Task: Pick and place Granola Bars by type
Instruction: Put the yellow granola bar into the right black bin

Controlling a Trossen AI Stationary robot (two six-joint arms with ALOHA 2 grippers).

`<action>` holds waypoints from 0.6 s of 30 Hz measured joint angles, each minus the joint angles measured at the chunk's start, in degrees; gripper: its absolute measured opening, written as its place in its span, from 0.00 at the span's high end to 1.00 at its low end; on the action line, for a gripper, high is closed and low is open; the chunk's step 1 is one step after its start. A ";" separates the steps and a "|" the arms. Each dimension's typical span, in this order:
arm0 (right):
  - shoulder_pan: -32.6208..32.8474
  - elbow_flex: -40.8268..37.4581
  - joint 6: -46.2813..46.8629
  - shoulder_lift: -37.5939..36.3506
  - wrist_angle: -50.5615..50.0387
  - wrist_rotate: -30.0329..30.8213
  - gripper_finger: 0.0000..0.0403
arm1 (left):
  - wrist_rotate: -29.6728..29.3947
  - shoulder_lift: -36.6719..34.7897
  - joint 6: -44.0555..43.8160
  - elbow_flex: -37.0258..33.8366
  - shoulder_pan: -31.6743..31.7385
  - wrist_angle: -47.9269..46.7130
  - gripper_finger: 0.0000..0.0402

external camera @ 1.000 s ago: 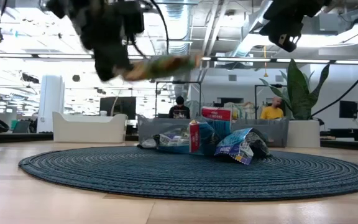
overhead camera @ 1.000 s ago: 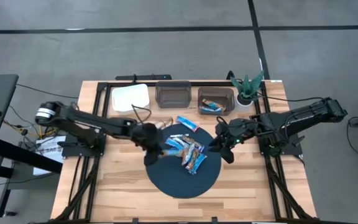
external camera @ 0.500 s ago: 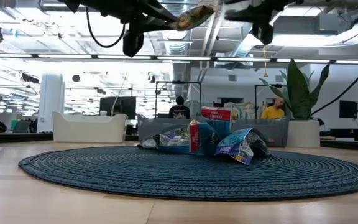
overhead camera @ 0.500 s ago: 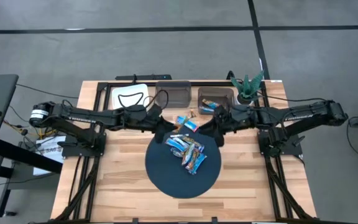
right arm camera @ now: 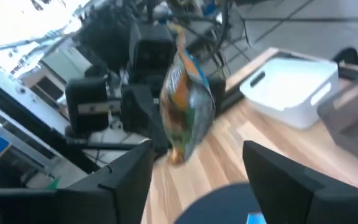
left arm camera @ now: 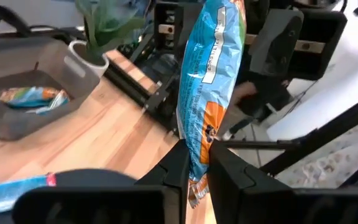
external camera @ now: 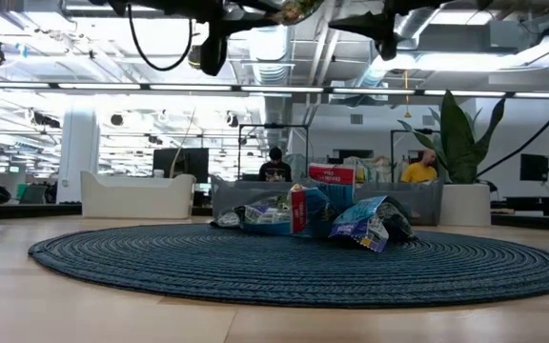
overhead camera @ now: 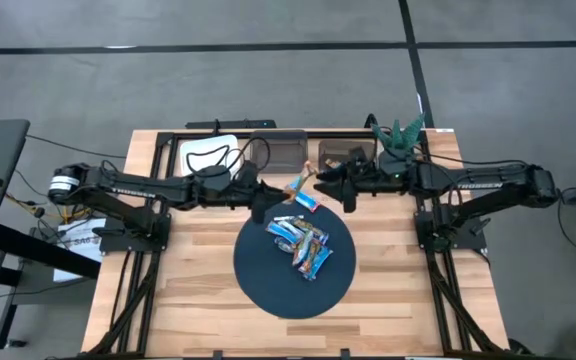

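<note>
The left end effector (left arm camera: 194, 163) is closed tight on the lower end of a blue-and-orange granola bar (left arm camera: 211, 74), which stands upright above its fingers. In the high view this held bar (overhead camera: 296, 184) hangs above bare wood between the round dark blue mat (overhead camera: 268, 290) and the row of bins along the far edge of the tabletop (overhead camera: 198, 300). The right end effector (overhead camera: 320, 180) faces it from just beside, its fingers (right arm camera: 126, 180) spread wide with nothing between them; the bar shows in the gap ahead of them without touching either finger.

The remaining granola bars (overhead camera: 301, 243) lie heaped on the far half of the mat, whose near half is bare. One blue bar (overhead camera: 304, 201) lies at the mat's far rim. The right grey bin (left arm camera: 17, 115) holds a few bars; the white bin (overhead camera: 210, 155) and the middle grey bin (overhead camera: 278, 147) sit to its left. A potted plant (overhead camera: 398, 140) stands at the far right corner. Open wood runs along the near edge and both sides of the mat.
</note>
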 joint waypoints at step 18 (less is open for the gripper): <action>-0.95 0.87 0.11 6.16 13.30 -3.20 0.48 | 2.15 5.85 2.30 4.94 0.07 4.63 0.90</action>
